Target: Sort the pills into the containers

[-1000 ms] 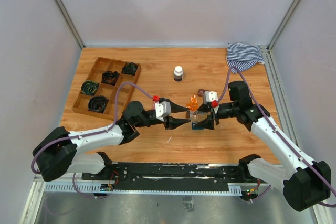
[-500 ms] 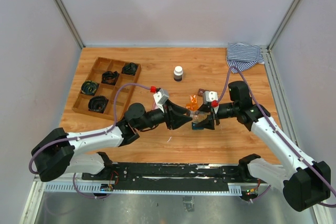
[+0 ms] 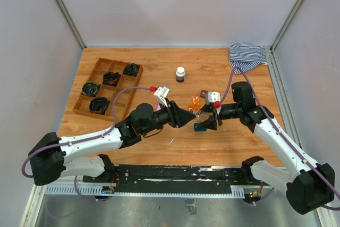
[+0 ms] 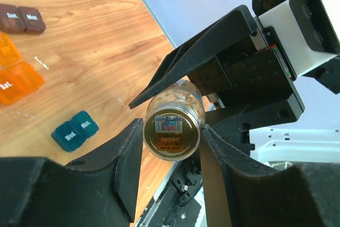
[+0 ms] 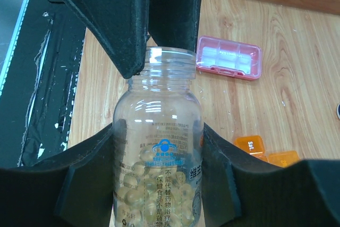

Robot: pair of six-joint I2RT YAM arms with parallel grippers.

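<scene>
R gripper (image 5: 158, 131): jaws clamped on body of clear pill bottle (image 5: 158, 184); pills (image 5: 154, 198) sit between them at base end.
L gripper (image 4: 172, 131): jaws pinched on same bottle's neck, either side of gold top (image 4: 171, 144). Cap or seal, we can't tell.
We judge step = opening bottle. R holds rigid, L twists abt bottle axis, no side pull, mouth kept sideways.
On table beyond R jaws: orange case (image 5: 265, 150), then pink case (image 5: 229, 58). Left of L jaws: teal case (image 4: 74, 131), brown case (image 4: 21, 18) farther.
</scene>
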